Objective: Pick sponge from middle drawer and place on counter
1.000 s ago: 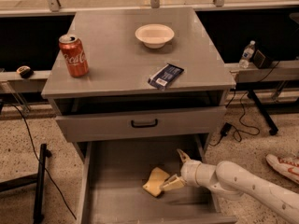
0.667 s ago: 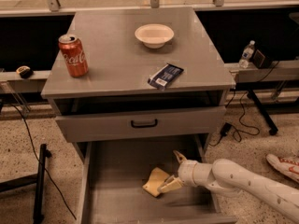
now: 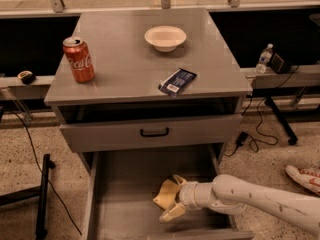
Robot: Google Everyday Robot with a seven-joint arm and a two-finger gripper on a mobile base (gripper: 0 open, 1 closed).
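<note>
So right now I'm reaching my white arm in from the right, down into the pulled-out middle drawer. My gripper is sitting low over the drawer floor, near the front right part of it. The fingers are spread apart, one yellowish finger poking out on the far side of the sponge and the other one closer to the drawer's front edge, so the sponge is lying between them. Honestly can't tell from this angle if either finger is actually touching the foam; it's pretty dim down there.

The sponge itself is pale yellow and is looking a bit tilted up on the drawer floor rather than lying flat.

Up on the counter there's a red Coca-Cola can standing at the left, a white bowl toward the back, and a dark blue packet lying near the front right edge. Just under the counter, the drawer front with the black handle is sticking out slightly.
</note>
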